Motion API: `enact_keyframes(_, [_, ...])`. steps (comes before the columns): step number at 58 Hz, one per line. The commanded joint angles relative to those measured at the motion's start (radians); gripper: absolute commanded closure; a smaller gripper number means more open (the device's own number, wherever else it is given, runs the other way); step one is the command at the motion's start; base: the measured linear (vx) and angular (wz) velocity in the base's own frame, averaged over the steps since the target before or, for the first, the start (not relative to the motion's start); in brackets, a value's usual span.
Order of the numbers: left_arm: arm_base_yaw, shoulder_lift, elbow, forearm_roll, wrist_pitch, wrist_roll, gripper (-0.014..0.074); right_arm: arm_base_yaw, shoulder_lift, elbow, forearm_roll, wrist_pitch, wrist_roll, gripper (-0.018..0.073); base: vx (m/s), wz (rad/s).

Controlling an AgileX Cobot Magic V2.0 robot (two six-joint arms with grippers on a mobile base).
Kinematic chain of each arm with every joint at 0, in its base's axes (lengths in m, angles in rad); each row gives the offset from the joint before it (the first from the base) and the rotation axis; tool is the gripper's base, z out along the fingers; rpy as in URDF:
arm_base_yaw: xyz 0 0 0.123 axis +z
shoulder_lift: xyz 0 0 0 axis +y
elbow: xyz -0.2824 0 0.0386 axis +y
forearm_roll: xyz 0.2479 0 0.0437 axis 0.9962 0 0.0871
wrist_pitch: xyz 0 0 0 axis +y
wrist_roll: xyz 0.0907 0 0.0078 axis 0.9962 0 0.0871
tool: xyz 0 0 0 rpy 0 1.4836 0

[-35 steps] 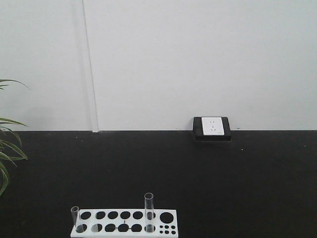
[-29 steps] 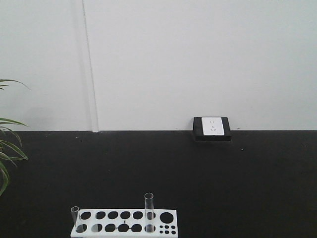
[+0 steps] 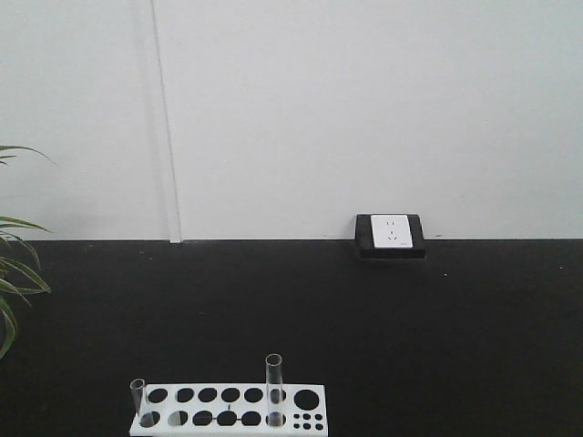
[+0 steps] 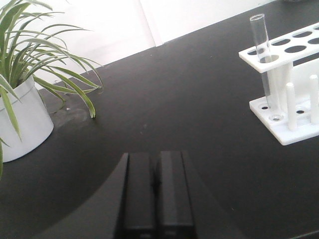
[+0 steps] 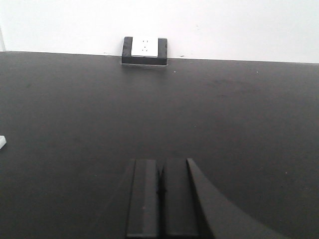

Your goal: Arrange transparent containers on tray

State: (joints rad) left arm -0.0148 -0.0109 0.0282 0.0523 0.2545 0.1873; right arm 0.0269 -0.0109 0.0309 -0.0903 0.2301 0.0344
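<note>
Item: one matte black surface (image 3: 410, 346), running back to a white wall. We record three things standing directly on it.
1. A white perforated tube rack (image 3: 196, 407) at the near edge, left of centre, upright on its base plate (image 4: 294, 127).
2. A black box with a white socket face (image 3: 390, 237), at the far edge and touching the wall.
3. A white plant pot (image 4: 22, 124) with long green leaves, at the left, well apart from the rack.

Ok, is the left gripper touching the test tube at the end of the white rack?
Apart. The left wrist view shows the left gripper shut, with bare black table between it and the test tube standing in the rack.
</note>
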Motion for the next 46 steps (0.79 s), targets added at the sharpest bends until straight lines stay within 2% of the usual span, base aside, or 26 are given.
enact_keyframes(1, [-0.006,-0.022,0.035,-0.001,-0.081,-0.011,0.06,-0.005,0.011,0.009,-0.012,-0.083,-0.004,0.0571,0.0,0.0])
enact_keyframes(18, [-0.006,-0.022,0.035,0.002,-0.082,0.0,0.06,-0.005,0.011,0.009,-0.023,-0.086,-0.004,0.0571,0.0,0.0])
enact_keyframes(31, [-0.006,-0.022,0.035,0.13,-0.163,0.071,0.06,-0.005,0.011,0.009,0.058,-0.154,0.004,0.0571,0.0,0.0])
enact_keyframes(46, [-0.006,-0.022,0.035,0.148,-0.192,0.067,0.06,-0.005,0.011,0.009,0.056,-0.196,0.004,0.0571,0.0,0.0])
